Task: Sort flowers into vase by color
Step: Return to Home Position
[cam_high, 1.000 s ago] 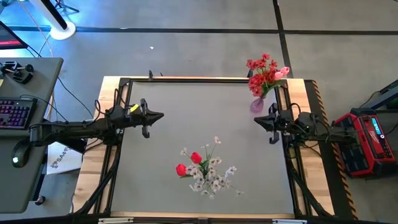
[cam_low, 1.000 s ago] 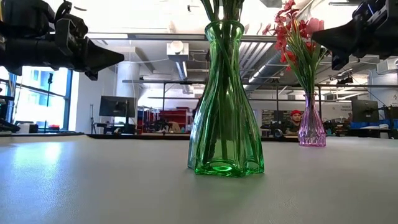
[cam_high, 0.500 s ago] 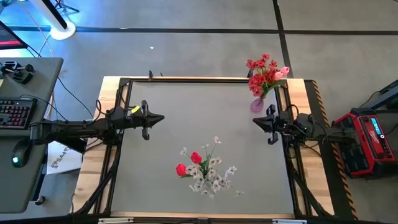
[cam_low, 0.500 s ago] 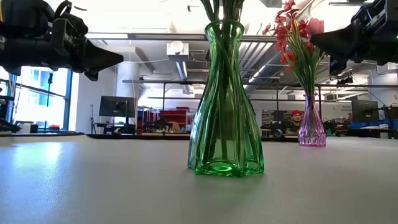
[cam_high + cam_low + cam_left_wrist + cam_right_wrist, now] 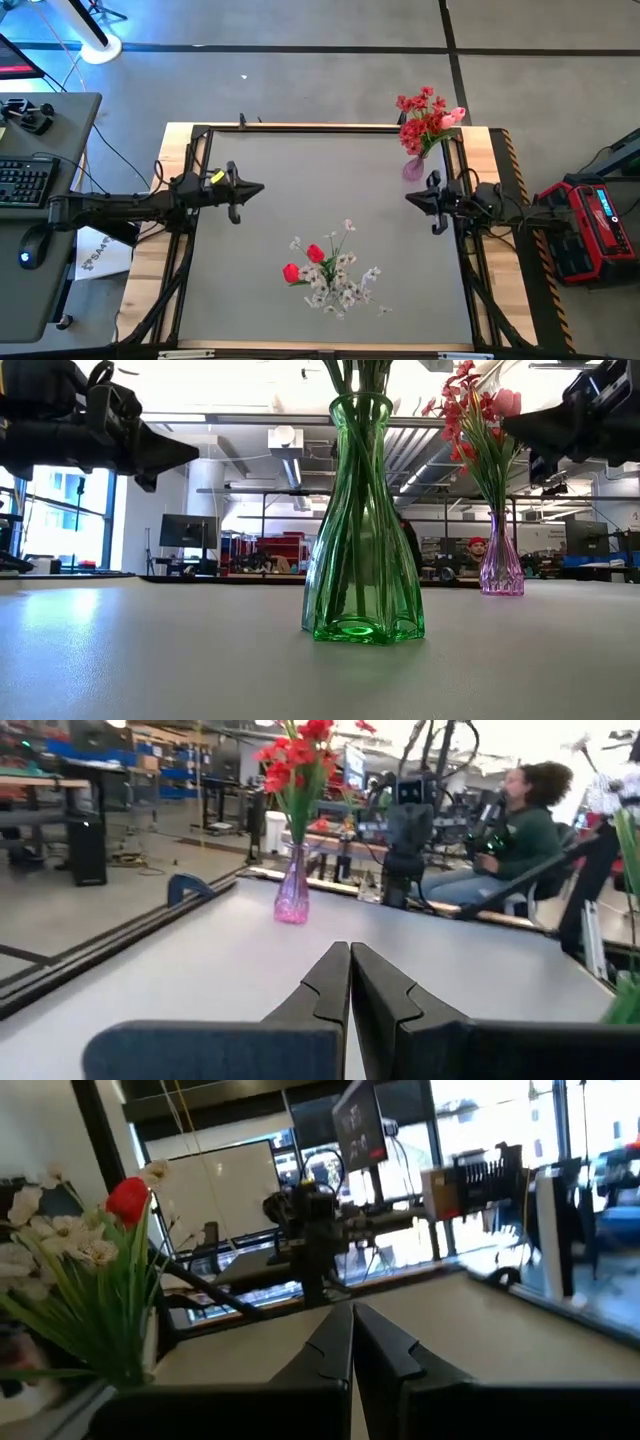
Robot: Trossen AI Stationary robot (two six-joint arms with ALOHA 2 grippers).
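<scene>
A green glass vase (image 5: 330,280) stands near the table's front middle and holds white blossom sprays (image 5: 345,285) and red tulips (image 5: 315,252) by their stems. A small purple vase (image 5: 413,168) at the far right holds red blossoms and a pink tulip (image 5: 425,118). My left gripper (image 5: 262,187) hovers shut and level over the table's left part, pointing right. Over the right edge my right gripper (image 5: 407,197) hovers shut, pointing left, just in front of the purple vase. Neither holds anything. The wrist views show both pairs of fingers closed together (image 5: 350,948) (image 5: 352,1310).
Dark frame rails (image 5: 190,240) run along the table's sides. Between the two grippers lies bare grey tabletop (image 5: 330,190). A desk with a keyboard (image 5: 25,180) stands left of the table and a red case (image 5: 590,225) right of it. A seated person (image 5: 520,830) is beyond the table.
</scene>
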